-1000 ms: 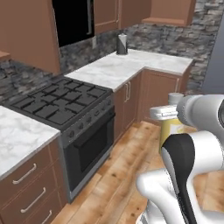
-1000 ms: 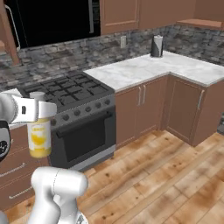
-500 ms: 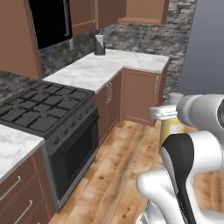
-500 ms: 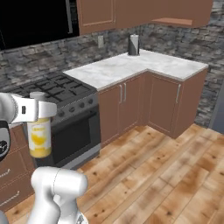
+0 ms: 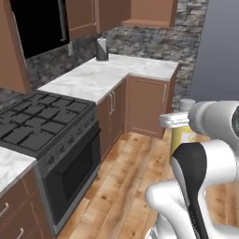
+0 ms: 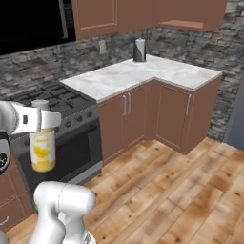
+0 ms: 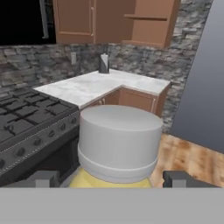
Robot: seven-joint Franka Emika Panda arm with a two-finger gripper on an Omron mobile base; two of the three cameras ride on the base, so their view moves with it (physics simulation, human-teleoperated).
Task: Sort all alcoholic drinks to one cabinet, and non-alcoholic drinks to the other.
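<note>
Pincer (image 7: 112,177) clamped on the yellow juice bottle (image 6: 42,148), fingers (image 7: 41,178) set wide on either side of its neck, just under the pale grey cap (image 7: 119,140). Bottle upright, held in the air off any surface, hanging below the white hand. In the left base view the bottle (image 5: 183,135) sits at right, partly hidden behind the arm, above the wood floor (image 5: 126,182). In the right base view it hangs at far left in front of the stove (image 6: 57,102) and oven door. Hand view looks over the cap toward the corner desk (image 7: 105,85), white marble top, brown cabinets (image 6: 143,116) under it. A dark grey upright thing (image 5: 101,49) stands at the back of the desk near the stone wall; cannot tell what it is. Upper wood cabinets (image 7: 87,19) above, with an open shelf (image 7: 151,22) beside them. Grey fridge panel (image 5: 217,51) at right of the corner.
</note>
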